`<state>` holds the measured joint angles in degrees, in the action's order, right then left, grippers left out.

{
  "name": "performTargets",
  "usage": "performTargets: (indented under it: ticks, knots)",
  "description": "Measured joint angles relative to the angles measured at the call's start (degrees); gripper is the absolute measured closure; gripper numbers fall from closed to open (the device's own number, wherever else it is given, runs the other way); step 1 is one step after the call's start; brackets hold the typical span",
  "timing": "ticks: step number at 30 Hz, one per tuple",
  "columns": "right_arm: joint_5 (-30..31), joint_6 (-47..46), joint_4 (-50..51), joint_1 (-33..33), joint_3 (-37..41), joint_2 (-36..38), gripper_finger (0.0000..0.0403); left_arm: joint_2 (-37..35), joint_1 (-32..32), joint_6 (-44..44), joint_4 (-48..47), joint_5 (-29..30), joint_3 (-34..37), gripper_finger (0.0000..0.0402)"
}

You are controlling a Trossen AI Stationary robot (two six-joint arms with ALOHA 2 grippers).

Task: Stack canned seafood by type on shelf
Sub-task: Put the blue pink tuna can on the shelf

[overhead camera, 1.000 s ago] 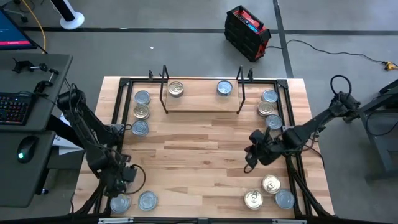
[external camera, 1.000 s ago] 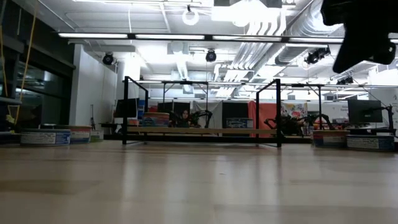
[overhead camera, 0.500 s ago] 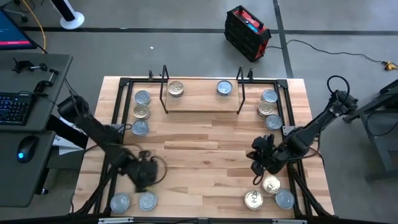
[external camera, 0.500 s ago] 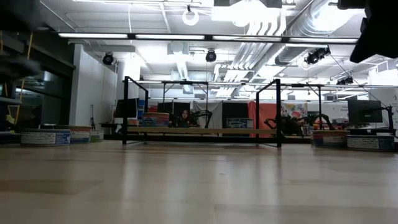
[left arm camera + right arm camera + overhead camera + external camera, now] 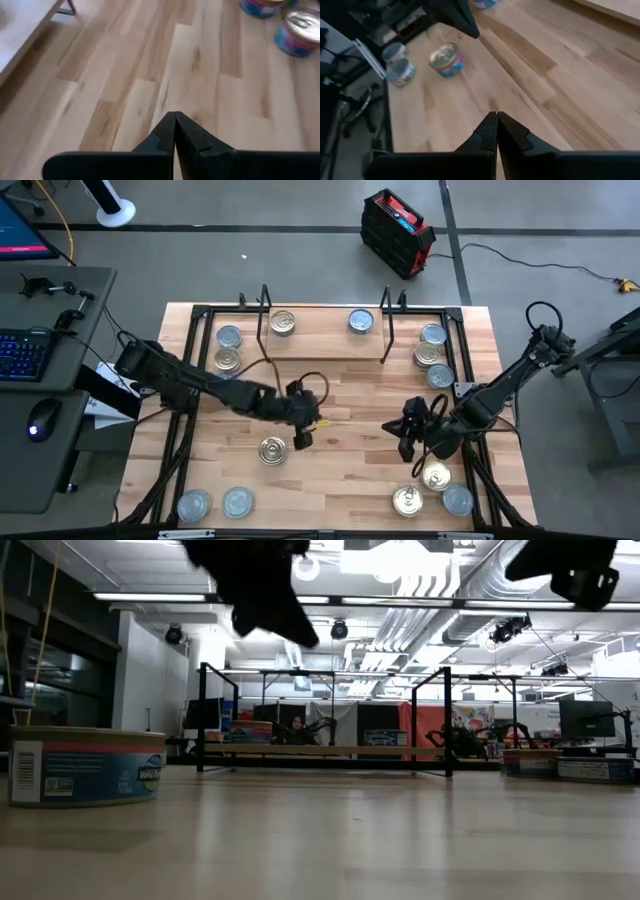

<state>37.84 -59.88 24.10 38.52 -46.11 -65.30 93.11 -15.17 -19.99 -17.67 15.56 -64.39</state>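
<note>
Our left claw is pinched together, holding nothing; the small round gold-topped tin sits on the light wooden desk just beside it, at nine o'clock; our right claw, also together, waits farther off.

Your high view looks straight down on the whole table, with the shelf at the far edge and floor all round. Your low view sits at tabletop height, facing level across the boards to that same shelf and the room beyond; one gold-lidded tin stands close to the lens, the same tin you see mid-table from above. Each wrist view looks down past its own fingertips, well above the wood. The right wrist view also catches that tin.
</note>
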Motion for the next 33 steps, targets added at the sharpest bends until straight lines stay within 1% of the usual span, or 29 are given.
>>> performTargets:
  ticks: [2,3,5,7,10,14,18,22,25,28,33]
  knots:
    - [-0.39,1.77,-3.33,-1.02,0.00,-0.48,0.0402,-1.25,0.08,2.51,-8.56,-4.61,-3.60,0.0401]
    - [-0.92,3.55,-4.98,-1.56,0.00,-0.83,0.0402,-2.12,-0.28,3.37,-10.80,-6.43,-4.66,0.0401]
    - [-3.87,9.30,-8.84,-2.96,0.00,-2.19,0.0402,-4.24,-1.64,3.57,-14.91,-8.03,-5.08,0.0401]
    - [-8.53,15.73,-13.63,-4.80,0.00,-4.24,0.0402,-5.95,-3.73,2.46,-21.01,-8.03,-4.86,0.0401]
    - [-15.29,21.10,-20.98,-7.81,-0.04,-8.60,0.0402,-8.09,-8.01,-1.77,-27.68,-8.03,-2.71,0.0401]
    - [-21.99,20.17,-27.80,-11.64,-0.04,-16.16,0.0402,-9.13,-15.88,-8.50,-31.60,-8.15,3.01,0.0401]
    - [-26.02,19.67,-32.76,-14.08,-0.04,-23.34,0.0402,-9.17,-22.03,-12.89,-29.92,-7.78,8.00,0.0401]
    - [-27.84,19.39,-35.06,-15.68,-1.11,-28.67,0.0402,-9.20,-23.95,-17.82,-26.59,-7.10,12.13,0.0401]
    - [-29.97,20.35,-35.07,-16.87,-3.23,-31.78,0.0402,-9.06,-23.93,-19.70,-24.96,-6.50,15.46,0.0401]
    - [-32.21,22.80,-34.37,-17.62,-5.74,-34.07,0.0402,-9.08,-22.78,-19.65,-20.54,-6.26,17.98,0.0401]
    - [-32.41,25.44,-28.82,-18.07,-9.52,-34.84,0.0403,-9.08,-20.53,-16.58,-12.04,-6.54,20.08,0.0401]
